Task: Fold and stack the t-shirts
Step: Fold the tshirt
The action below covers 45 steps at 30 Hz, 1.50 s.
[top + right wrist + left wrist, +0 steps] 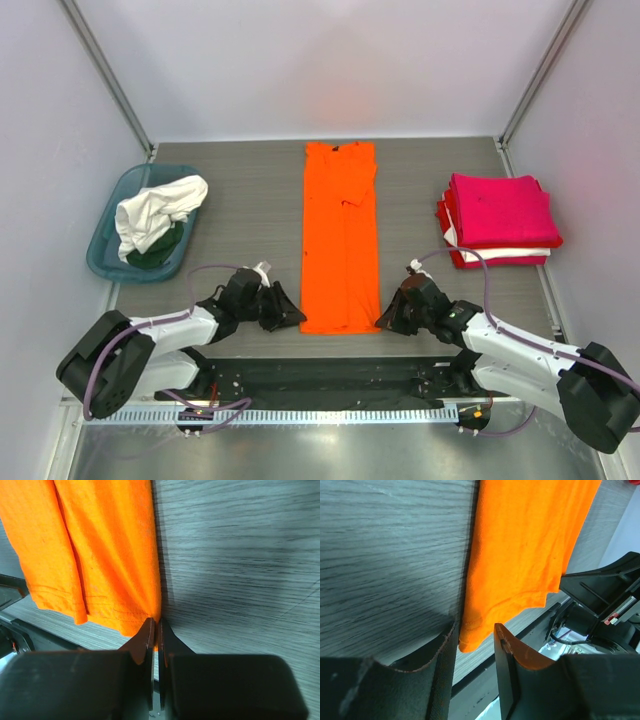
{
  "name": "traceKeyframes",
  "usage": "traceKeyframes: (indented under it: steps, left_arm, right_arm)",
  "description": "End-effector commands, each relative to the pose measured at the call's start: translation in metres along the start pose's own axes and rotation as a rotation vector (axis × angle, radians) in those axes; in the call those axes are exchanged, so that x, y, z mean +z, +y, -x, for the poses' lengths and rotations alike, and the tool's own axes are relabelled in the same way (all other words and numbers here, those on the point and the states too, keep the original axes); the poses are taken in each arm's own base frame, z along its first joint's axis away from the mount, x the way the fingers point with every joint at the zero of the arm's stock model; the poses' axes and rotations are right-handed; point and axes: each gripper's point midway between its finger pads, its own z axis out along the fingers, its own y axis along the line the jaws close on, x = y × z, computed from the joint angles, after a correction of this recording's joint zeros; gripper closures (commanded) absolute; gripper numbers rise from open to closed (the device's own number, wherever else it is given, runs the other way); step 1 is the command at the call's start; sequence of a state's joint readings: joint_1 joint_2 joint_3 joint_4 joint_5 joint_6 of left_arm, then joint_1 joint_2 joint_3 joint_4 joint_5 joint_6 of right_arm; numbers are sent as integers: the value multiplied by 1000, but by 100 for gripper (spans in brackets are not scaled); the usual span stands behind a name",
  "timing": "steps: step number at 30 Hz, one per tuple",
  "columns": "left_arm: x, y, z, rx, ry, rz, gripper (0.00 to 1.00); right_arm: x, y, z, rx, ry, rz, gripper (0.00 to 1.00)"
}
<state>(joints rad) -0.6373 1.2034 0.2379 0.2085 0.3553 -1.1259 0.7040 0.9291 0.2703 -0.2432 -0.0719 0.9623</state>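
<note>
An orange t-shirt (340, 230) lies on the table as a long narrow strip, collar at the far end. My left gripper (290, 312) is at its near left corner. In the left wrist view the jaws (475, 630) stand open, with the orange corner (470, 637) between the fingers and a gap on the right side. My right gripper (388, 318) is at the near right corner. In the right wrist view it (156, 622) is shut on the hem of the orange t-shirt (100, 545).
A folded stack of magenta-red t-shirts (500, 205) with a white one (510, 252) stands at the right. A teal tub (105, 250) at the left holds a white t-shirt (155, 210) and a dark green one (160, 252). The table's front edge runs just on the near side of both grippers.
</note>
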Motion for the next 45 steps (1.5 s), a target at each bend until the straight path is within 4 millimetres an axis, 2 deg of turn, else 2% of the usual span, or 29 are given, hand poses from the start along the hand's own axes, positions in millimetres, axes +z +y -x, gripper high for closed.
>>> traceKeyframes:
  steps: [1,9,12,14,16,18,19,21,22,23,25,29,30,31,32,34,35,37,38,42,43,45]
  left_arm:
    - [-5,53,-23,-23,62,196,64]
    - [-4,51,-25,-16,78,198,71]
    - [-4,48,-26,-13,83,191,77]
    - [-5,43,-26,-16,88,171,86]
    - [-7,35,-26,-12,88,143,100]
    - [-11,23,-20,0,61,112,100]
    - [-15,27,-21,-7,61,144,100]
    - [-22,13,-13,17,32,115,100]
    - [-25,16,-13,12,30,141,100]
    - [-30,2,-7,27,8,109,100]
    - [-34,-5,-4,30,-2,106,100]
    - [-42,-33,9,43,-30,71,100]
    - [-43,-34,9,37,-26,79,100]
    - [-44,-39,12,36,-31,74,100]
    - [-45,-48,17,37,-40,61,100]
    - [-45,-52,25,30,-49,66,100]
    - [-46,-61,33,35,-62,53,100]
    - [-42,-60,45,24,-60,70,100]
    - [-43,-69,55,26,-70,55,100]
    - [-40,-73,90,-34,-78,47,100]
    - [-40,-75,96,-31,-81,47,100]
    - [-35,-79,116,-41,-93,60,100]
  right_arm:
    - [-1,-34,-13,-16,35,-139,96]
    - [-1,-31,-12,-19,36,-133,96]
    - [-2,-29,-11,-15,31,-124,96]
    - [-3,-27,-10,-11,30,-115,96]
    - [-4,-25,-10,-9,26,-104,96]
    - [-6,-21,-8,-10,25,-96,96]
    - [-8,-20,-7,-10,22,-95,96]
    - [-13,-13,-1,-10,2,-84,96]
    - [-16,-7,3,-9,-9,-71,96]
    - [-19,-4,6,-7,-23,-61,96]
    - [-23,4,12,-6,-39,-45,96]
    - [-33,31,30,-17,-73,-5,97]
    - [-32,35,33,-20,-70,-9,97]
    - [-33,36,41,-27,-102,-23,97]
    - [-37,46,50,-33,-121,-10,97]
    - [-39,57,65,-44,-158,-23,97]
    - [-40,60,72,-58,-173,-33,97]
    - [-39,68,92,-59,-207,-65,97]
    - [-39,69,99,-77,-213,-76,97]
    - [-32,79,134,-85,-215,-113,98]
    - [-33,87,144,-83,-225,-101,98]
    - [-22,79,158,-71,-204,-131,99]
